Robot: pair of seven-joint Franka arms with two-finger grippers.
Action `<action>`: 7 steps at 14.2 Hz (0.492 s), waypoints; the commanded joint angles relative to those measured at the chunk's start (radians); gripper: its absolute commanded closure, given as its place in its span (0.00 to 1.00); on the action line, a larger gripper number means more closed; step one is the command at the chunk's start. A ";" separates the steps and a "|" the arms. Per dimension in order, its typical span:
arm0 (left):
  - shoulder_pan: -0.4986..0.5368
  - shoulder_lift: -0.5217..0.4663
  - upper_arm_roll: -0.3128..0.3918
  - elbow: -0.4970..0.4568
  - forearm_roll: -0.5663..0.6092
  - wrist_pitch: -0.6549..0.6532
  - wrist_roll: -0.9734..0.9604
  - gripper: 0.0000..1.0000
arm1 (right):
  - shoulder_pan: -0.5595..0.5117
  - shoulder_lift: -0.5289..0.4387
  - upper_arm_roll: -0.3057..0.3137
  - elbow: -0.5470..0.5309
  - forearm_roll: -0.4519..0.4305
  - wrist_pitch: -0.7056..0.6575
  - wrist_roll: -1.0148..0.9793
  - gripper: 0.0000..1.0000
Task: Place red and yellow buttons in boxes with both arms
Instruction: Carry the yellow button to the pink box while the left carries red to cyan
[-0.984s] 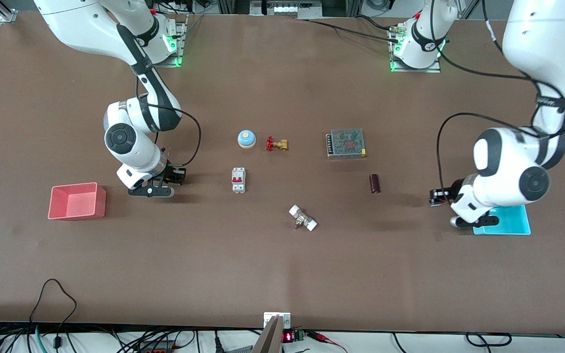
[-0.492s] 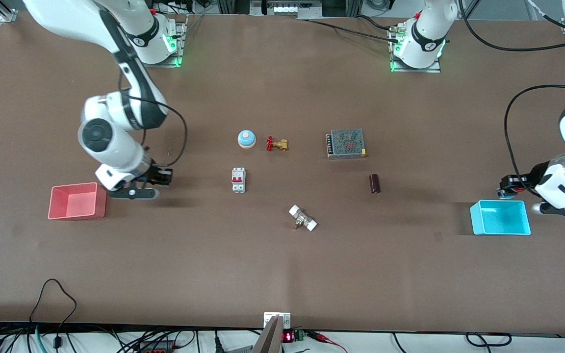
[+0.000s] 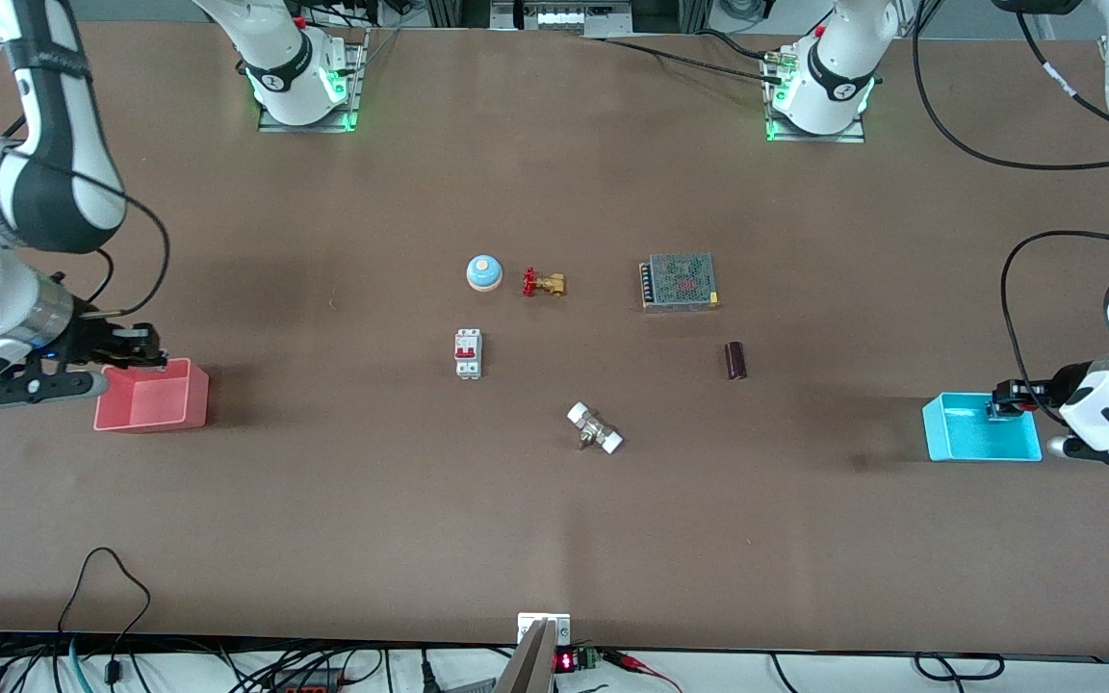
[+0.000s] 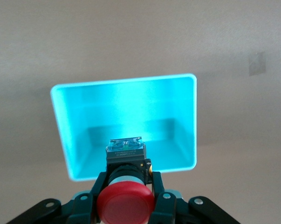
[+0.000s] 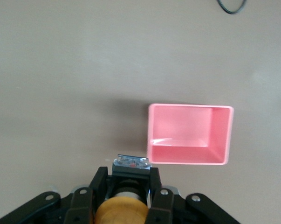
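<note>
Both arms (image 3: 30, 183) over boxes (image 3: 152, 395)

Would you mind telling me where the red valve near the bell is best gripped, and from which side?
Probably from straight above, closing the pincer across the brass body of the valve. It lies on its side, and the body looks narrow with the red handle at one end. The bell sits beside that handle, so avoid it.
</note>
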 commanded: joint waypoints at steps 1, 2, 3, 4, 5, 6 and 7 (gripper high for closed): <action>0.007 0.028 -0.005 0.041 -0.030 0.001 0.024 0.97 | -0.025 0.141 -0.008 0.105 -0.003 0.047 -0.069 0.89; 0.006 0.035 -0.005 0.041 -0.030 0.013 0.027 0.98 | -0.036 0.173 -0.011 0.112 -0.002 0.085 -0.086 0.88; 0.006 0.044 -0.005 0.041 -0.028 0.018 0.032 0.97 | -0.048 0.198 -0.011 0.113 -0.002 0.120 -0.105 0.88; 0.006 0.050 -0.005 0.040 -0.025 0.018 0.034 0.97 | -0.058 0.216 -0.011 0.113 -0.003 0.142 -0.122 0.88; 0.006 0.067 -0.005 0.041 -0.022 0.018 0.034 0.97 | -0.068 0.231 -0.011 0.112 -0.003 0.153 -0.145 0.88; 0.006 0.076 -0.005 0.041 -0.022 0.019 0.032 0.97 | -0.082 0.248 -0.011 0.112 0.000 0.157 -0.160 0.88; 0.006 0.093 -0.005 0.049 -0.022 0.033 0.034 0.97 | -0.096 0.265 -0.011 0.112 0.003 0.173 -0.163 0.88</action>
